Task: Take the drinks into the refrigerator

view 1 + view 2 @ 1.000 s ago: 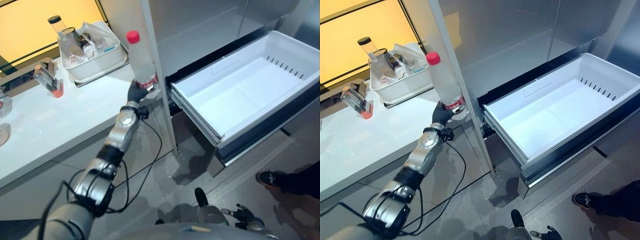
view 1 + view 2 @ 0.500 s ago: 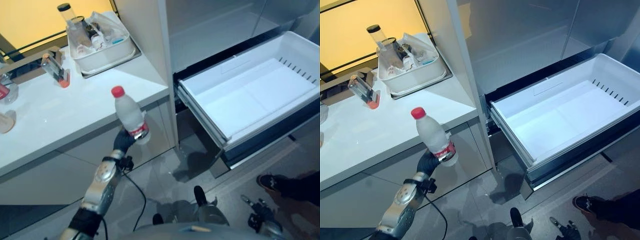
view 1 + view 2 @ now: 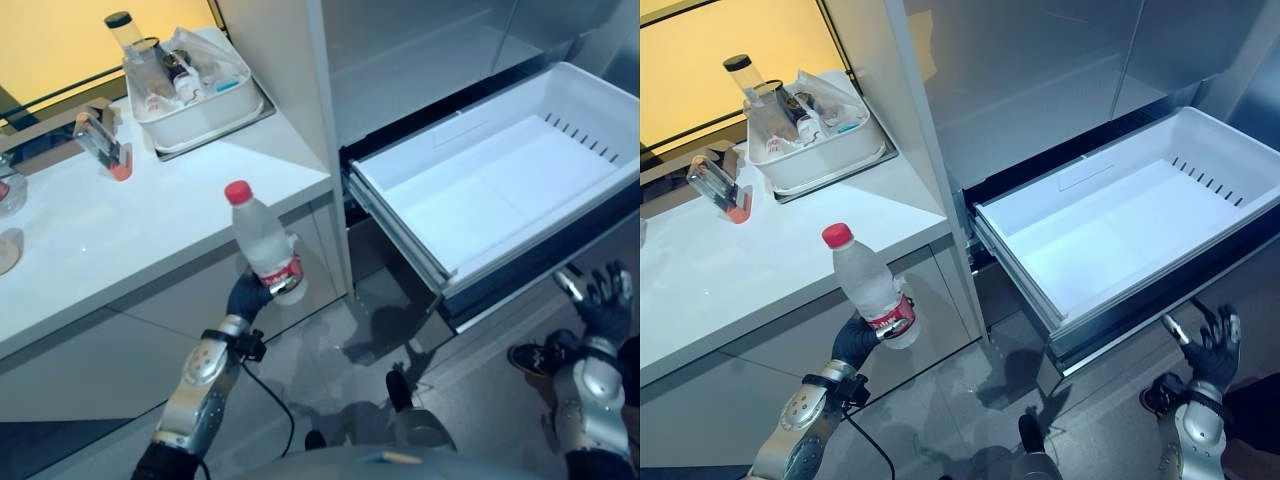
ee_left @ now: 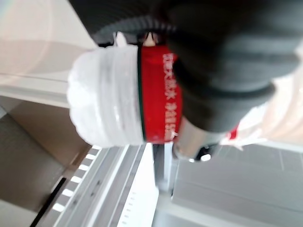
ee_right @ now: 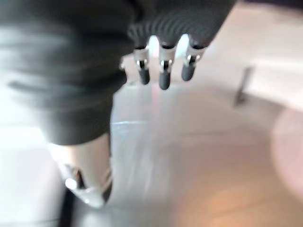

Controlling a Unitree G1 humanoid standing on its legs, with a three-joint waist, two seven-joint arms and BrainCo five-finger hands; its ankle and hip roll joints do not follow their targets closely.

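Bottle [image 3: 262, 243] (clear, red cap) is standing upright in the left robot hand [image 3: 247, 297], fingers clenching its labelled base, in front of the white desk [image 3: 120, 230]. Beside it the refrigerator drawer [image 3: 500, 180] is hanging open. Right eye view: the right robot hand [image 3: 1210, 348] is spreading relaxed fingers below the drawer. Left wrist view: the thumb is wrapping the red label.

bottle [image 3: 264, 243] red label [image 4: 158, 99], white print unreadable

Left hand [image 3: 245, 297] clenched, right hand [image 3: 606, 305] fingers spread.
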